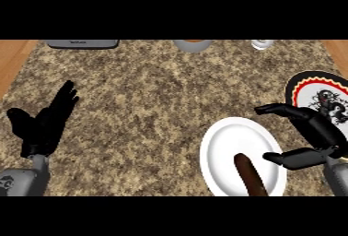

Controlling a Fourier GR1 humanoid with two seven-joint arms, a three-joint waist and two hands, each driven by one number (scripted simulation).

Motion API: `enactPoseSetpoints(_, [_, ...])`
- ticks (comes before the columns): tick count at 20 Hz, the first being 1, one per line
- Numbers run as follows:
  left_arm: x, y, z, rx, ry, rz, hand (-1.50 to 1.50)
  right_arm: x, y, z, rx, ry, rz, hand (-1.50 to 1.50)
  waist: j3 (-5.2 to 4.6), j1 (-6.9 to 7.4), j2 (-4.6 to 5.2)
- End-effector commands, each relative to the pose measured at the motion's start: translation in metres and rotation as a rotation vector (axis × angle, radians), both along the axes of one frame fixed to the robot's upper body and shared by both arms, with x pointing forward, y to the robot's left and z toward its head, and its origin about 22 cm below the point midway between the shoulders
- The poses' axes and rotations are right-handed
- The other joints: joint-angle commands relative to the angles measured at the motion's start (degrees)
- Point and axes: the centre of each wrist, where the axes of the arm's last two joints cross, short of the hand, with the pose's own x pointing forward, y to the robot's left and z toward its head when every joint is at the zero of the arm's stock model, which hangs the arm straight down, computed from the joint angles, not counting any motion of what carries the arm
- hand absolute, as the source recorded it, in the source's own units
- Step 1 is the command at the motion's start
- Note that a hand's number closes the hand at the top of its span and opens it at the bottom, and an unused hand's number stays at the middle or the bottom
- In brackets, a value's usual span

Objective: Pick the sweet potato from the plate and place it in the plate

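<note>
My right hand [309, 133] hangs open beside the sweet potato [250, 175]; closing off-centre could roll it off the white plate [228, 138].

Tabletop [149, 92] was speckled brown-and-tan granite and filled most of the view, with wood-coloured strips [15, 60] running along its left and right sides. Three items sat along the far edge, all cropped by the top of the view: a flat grey appliance [83, 44] with dark lettering at far left, too small to read; a grey round container [192, 45] with a brownish inside near the middle; a small white cup-like object [262, 44] to its right. All three stood well apart from each other.
</note>
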Motion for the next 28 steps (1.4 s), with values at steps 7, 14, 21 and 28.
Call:
enactPoseSetpoints(7, [-0.002, -0.013, -0.024, 0.007, 0.022, -0.017, 0.00, 0.005, -0.056, -0.025, -0.334, -0.078, 0.289, -1.50, 0.01, -0.07, -0.47])
enactPoseSetpoints(14, [0.004, -0.001, -0.024, 0.015, 0.053, 0.005, 0.00, 0.006, -0.038, -0.024, -0.472, -0.115, 0.347, -1.50, -0.07, -0.83, -0.75])
enactPoseSetpoints(21, [0.009, -0.012, -0.018, 0.013, 0.041, 0.004, 0.00, 0.016, -0.008, -0.002, -0.714, -0.054, 0.421, -1.50, -0.08, -0.48, -0.77])
enactPoseSetpoints(28, [0.000, 0.000, -0.018, 0.012, 0.029, 0.006, 0.00, 0.004, 0.002, -0.024, -0.894, -0.118, 0.416, -1.50, -0.06, -0.48, -0.72])
